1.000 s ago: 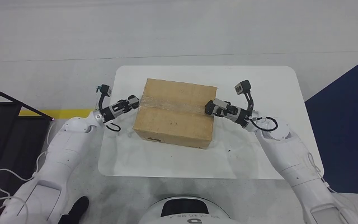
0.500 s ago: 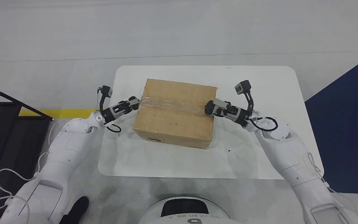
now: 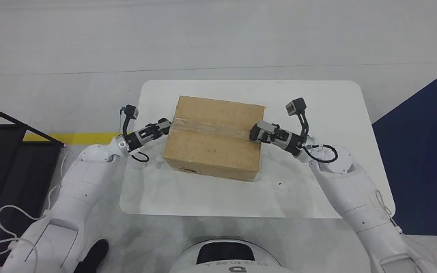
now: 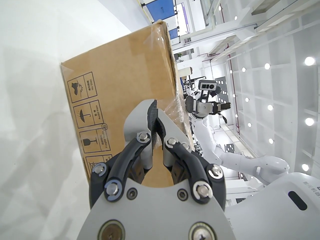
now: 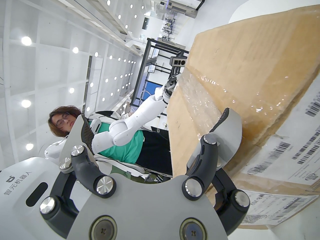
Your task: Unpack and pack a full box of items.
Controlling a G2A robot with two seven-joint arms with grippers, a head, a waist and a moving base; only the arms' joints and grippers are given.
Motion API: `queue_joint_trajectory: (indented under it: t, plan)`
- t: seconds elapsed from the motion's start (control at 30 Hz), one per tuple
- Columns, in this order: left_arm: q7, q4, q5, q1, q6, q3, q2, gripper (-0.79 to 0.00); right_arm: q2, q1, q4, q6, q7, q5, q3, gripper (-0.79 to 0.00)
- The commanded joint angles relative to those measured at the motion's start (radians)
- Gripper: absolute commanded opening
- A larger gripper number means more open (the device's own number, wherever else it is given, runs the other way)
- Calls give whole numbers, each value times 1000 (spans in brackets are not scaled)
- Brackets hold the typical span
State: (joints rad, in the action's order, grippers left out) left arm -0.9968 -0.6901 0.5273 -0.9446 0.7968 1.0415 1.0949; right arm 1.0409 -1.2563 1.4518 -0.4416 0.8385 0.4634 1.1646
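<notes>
A closed brown cardboard box [image 3: 215, 140] stands mid-table, its top seam sealed with clear tape [image 3: 212, 127]. My left gripper [image 3: 166, 124] is at the box's left end, level with the tape. In the left wrist view this gripper [image 4: 153, 116] is shut, its tips against the box [image 4: 120, 76] beside the crinkled tape end [image 4: 175, 106]; whether tape is pinched I cannot tell. My right gripper [image 3: 256, 130] is at the box's right end. There it [image 5: 155, 126] stands open, one finger [image 5: 228, 126] lying on the box's top edge [image 5: 250, 63] by the tape [image 5: 212, 93].
The white table [image 3: 314, 109] has bare room all round the box, most of it to the right. A black rack [image 3: 13, 136] stands off the table's left side, and a blue panel [image 3: 410, 136] off its right.
Hardly anything differs. The right arm has shifted very slightly; both grippers stay at the box's ends.
</notes>
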Motion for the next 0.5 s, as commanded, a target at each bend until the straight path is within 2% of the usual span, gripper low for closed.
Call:
queue_joint_trajectory:
  t: [0.0,0.33,0.47]
  plan:
    - [-2,-2,0,0,3,2,1,-785,3,-3,23,-13,53,67,-9,0]
    - [-10,-6,-1,1,6,7,4,-785,3,-3,23,-13,53,67,-9,0]
    - [-10,-6,-1,1,6,7,4,-785,4,-11,39,40,43,69,-11,0]
